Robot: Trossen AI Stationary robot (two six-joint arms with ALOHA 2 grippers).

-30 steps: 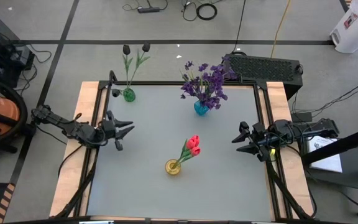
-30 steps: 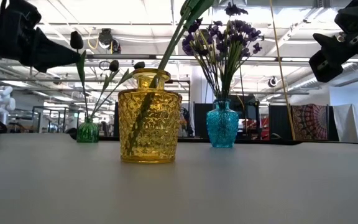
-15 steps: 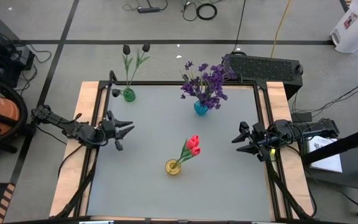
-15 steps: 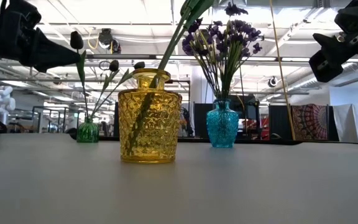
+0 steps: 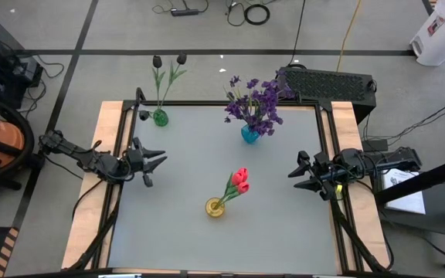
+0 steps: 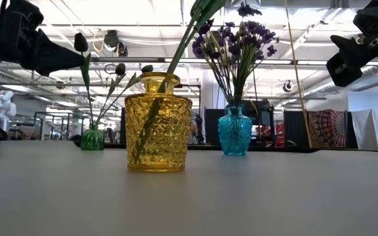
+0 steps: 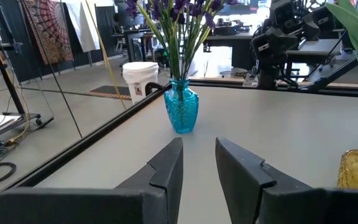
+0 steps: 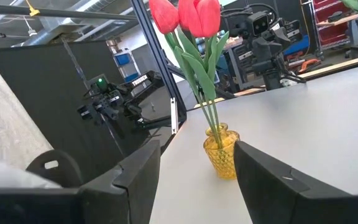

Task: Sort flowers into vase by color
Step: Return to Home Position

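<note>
Standing sorted by colour in three vases on the grey table (image 5: 184,239). Leaning rightward out of the yellow vase (image 5: 215,207), close to the table's middle and a little toward the near edge — the red-pink tulips (image 5: 240,179), heads pressed close together. Spreading from the blue vase (image 5: 249,134) at the far edge, right of centre: the purple flowers (image 5: 255,104). Rising from the small green vase (image 5: 160,117) at the far left corner (stems thin and well parted): the near-black tulips (image 5: 157,61). Hovering by the left edge, well apart from every vase, fingers pointing inward: the left gripper (image 5: 158,170), parted by a narrow gap and gripping nothing. Hanging by the right edge, facing the yellow vase — the right gripper (image 5: 292,181), spread wider and likewise gripping nothing.
</note>
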